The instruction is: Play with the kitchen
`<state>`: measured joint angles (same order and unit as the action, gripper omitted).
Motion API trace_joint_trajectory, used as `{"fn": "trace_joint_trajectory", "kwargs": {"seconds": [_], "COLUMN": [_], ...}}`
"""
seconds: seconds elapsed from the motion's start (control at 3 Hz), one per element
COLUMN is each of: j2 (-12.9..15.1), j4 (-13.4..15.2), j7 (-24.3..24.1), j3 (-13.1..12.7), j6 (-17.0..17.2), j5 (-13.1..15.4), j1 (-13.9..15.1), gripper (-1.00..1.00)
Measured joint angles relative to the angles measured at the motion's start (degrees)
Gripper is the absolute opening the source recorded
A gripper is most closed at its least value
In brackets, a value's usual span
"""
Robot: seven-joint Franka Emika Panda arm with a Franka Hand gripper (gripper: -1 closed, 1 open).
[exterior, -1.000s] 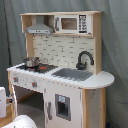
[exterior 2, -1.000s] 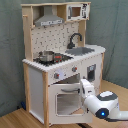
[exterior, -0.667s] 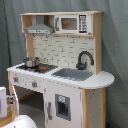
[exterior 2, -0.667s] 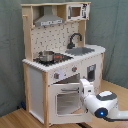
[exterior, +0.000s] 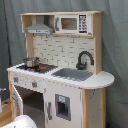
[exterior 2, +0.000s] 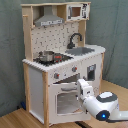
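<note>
Gripper [exterior 2: 80, 86] at the toy kitchen's [exterior 2: 60, 30] oven door [exterior 2: 64, 100], second exterior view. Finger state impossible to tell. Pot [exterior: 31, 62] on stove, faucet [exterior: 83, 59] behind sink [exterior: 72, 74].

My arm [exterior 2: 102, 104] is smooth white plastic with rounded, bulbous joints — one cap glows blue beside the kitchen [exterior 2: 60, 65] oven door — ending in a blocky white hand section.

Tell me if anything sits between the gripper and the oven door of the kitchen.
Nothing visible does. In the second exterior view the gripper is right at the oven door of the kitchen, near its upper right corner, with no object between them.
</note>
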<state>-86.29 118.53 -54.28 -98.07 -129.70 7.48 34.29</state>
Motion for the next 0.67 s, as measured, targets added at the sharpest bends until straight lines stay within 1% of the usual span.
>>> {"fn": "trace_joint_trajectory", "kwargs": {"seconds": [0.33, 0.67], "j2": [0.6, 1.2], "j4": [-1.6, -2.4], "j7": [5.0, 10.4], "j3": [1.5, 3.3], "j6": [1.3, 2.3], "j5": [1.7, 2.2], "j1": [-0.5, -1.1], "gripper": [1.00, 1.00]}}
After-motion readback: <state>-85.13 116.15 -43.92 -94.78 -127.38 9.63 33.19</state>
